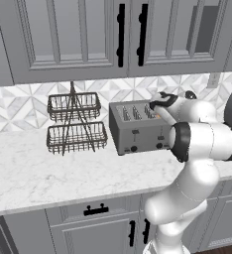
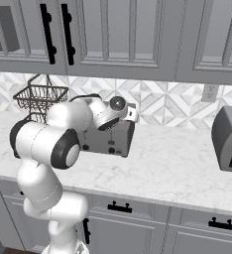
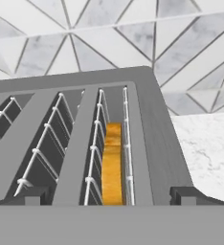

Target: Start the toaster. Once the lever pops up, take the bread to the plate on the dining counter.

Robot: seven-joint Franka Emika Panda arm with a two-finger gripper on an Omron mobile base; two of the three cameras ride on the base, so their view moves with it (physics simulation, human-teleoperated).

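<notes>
Hovering hand (image 3: 111,195) wide open (empty) above bread (image 3: 113,165) in toaster (image 3: 85,139).

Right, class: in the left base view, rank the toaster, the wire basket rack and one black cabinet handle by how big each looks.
1. Toaster and rack: look about equal in extent, and the rack is open wire, so I won't rank them.
2. Handle: clearly smallest.
</notes>
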